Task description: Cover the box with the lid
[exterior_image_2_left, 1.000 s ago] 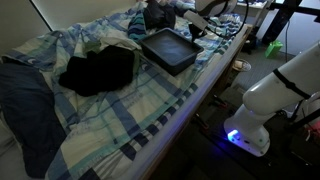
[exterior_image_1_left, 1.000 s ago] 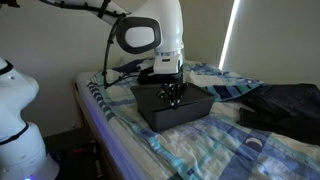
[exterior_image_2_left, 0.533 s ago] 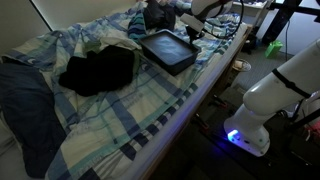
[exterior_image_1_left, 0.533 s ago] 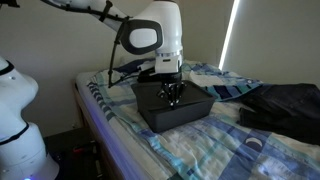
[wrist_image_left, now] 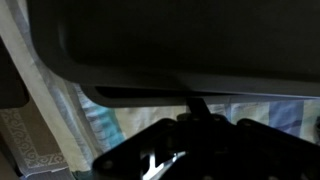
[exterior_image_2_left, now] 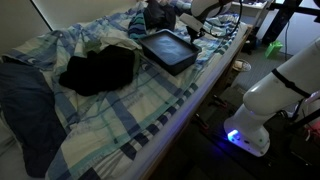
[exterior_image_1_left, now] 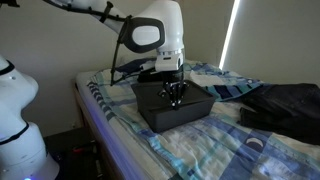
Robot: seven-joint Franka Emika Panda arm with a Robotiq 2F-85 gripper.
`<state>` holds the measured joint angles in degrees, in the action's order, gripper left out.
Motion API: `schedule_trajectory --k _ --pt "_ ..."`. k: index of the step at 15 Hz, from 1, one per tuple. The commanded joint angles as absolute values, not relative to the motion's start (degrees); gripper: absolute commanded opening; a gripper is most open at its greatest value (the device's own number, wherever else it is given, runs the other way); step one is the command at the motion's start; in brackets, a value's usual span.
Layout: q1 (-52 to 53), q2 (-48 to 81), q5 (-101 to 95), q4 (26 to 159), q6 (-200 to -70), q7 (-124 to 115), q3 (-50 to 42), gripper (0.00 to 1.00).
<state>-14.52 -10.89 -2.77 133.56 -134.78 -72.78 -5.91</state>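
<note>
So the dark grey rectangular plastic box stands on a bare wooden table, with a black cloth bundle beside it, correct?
No. The dark grey plastic box stands on a blue checked blanket, not a bare wooden table, as both exterior views show. The black cloth bundle is beside it.

Flat dark grey plastic lid (exterior_image_2_left: pixel 168 50) sits on dark grey plastic box (exterior_image_1_left: pixel 160 120) at long edge of checked-blanket bed (exterior_image_2_left: pixel 125 125); dark cloth bundle (exterior_image_2_left: pixel 97 70) beside it, mid-bed.
</note>
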Motion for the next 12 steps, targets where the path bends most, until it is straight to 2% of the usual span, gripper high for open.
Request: schedule_trajectory --k 1,5,6,7,8,10,11,12 --pt "-15.15 -13.69 -1.44 131.87 -132.46 -72.63 -8.01 0.03" --pt "-15.93 -16.18 -1.23 129.81 -131.53 -72.43 -9.43 0.03" --pt "-16.09 -16.83 -1.06 129.85 -131.92 -72.71 -9.49 0.28" --pt "-15.89 -17.35 -0.11 129.59 -131.22 -72.02 -9.71 0.29" --pt "-16.27 -15.8 -1.63 130.04 -133.38 -72.45 -9.22 0.09" --pt "-16.37 -16.75 -0.99 129.95 -132.92 -72.31 -9.21 0.24" --pt "-16.38 -16.89 -0.92 129.95 -132.86 -72.3 -9.2 0.29" --pt "-16.38 -16.89 -0.9 129.95 -132.85 -72.3 -9.2 0.29"
